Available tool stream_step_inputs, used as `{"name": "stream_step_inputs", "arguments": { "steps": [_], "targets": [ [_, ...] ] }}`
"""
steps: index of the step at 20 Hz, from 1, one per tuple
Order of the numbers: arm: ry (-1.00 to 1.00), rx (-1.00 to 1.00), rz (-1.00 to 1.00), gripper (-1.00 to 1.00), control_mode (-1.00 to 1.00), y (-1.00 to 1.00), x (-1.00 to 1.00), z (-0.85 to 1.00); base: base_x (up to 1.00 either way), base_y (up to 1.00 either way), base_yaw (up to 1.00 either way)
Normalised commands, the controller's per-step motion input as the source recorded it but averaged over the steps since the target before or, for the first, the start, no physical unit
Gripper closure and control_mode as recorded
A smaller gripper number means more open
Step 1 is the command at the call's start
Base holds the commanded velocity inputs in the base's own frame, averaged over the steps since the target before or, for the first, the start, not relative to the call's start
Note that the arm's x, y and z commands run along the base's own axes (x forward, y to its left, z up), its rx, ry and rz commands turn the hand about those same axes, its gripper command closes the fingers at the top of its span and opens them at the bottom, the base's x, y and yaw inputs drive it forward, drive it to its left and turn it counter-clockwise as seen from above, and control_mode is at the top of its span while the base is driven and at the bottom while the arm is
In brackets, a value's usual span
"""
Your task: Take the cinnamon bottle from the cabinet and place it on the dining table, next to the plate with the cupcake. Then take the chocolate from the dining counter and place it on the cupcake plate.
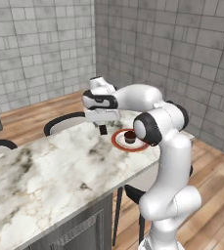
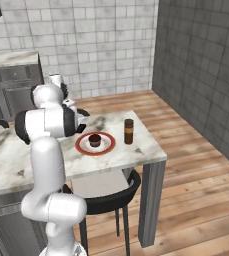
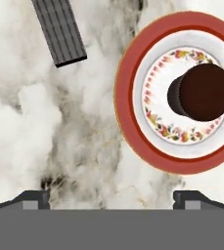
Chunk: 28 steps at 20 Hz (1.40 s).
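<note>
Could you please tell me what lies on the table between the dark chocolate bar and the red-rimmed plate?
Nothing: in the hand view, bare grey-veined marble top separates the dark ridged chocolate bar from the red-rimmed plate.

White rounded arm (image 1: 169, 161), black joint bands, dark claw (image 1: 102, 129).
</note>
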Motion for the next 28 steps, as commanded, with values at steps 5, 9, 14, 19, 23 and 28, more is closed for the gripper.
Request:
{"name": "stream_step_inputs", "arguments": {
  "steps": [5,9,14,19,23,28],
  "targets": [
    [0.0,-0.11,-0.23,-1.0,-1.0,-0.05,0.4,-0.07,0.0,0.0,0.0],
    [0.0,0.0,0.0,-1.0,-1.0,-0.08,0.34,-0.08,0.0,0.0,0.0],
    [0.0,0.04,0.13,-1.0,-1.0,-0.19,0.33,-0.16,0.0,0.0,0.0],
    [-0.03,0.08,0.26,-1.0,-1.0,-0.16,0.3,-0.24,0.0,0.0,0.0],
    [-0.01,0.14,0.26,-1.0,-1.0,-0.05,0.31,-0.27,0.0,0.0,0.0],
    [0.0,0.12,0.25,-1.0,-1.0,-0.01,0.27,-0.3,0.0,0.0,0.0]
  ]
}}
